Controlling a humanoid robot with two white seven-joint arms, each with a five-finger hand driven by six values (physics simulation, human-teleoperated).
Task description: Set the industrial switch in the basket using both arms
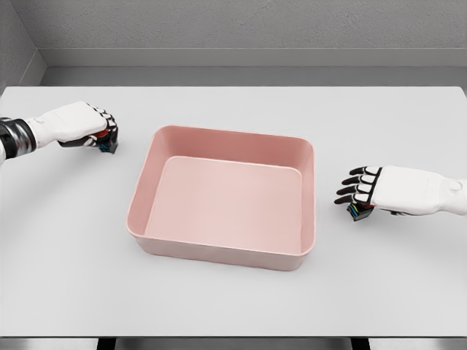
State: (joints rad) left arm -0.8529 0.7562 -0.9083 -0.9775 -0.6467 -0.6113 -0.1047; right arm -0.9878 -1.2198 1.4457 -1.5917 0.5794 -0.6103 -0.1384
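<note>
A pink rectangular basket (146, 191) stands empty in the middle of the white table. At the far left, my left hand (104, 133) has its fingers curled around a small dark industrial switch (109, 145) with a red top; the switch rests on the table and is mostly hidden by the hand. To the right of the basket, my right hand (357, 187) lies palm down with its fingers stretched out. A second small dark switch (358, 212) with coloured parts peeks out from under its fingertips, on the table.
The white table (233, 306) reaches past both sides of the view, with its front edge near the bottom. A grey wall runs behind it. Bare tabletop separates each hand from the basket's sides.
</note>
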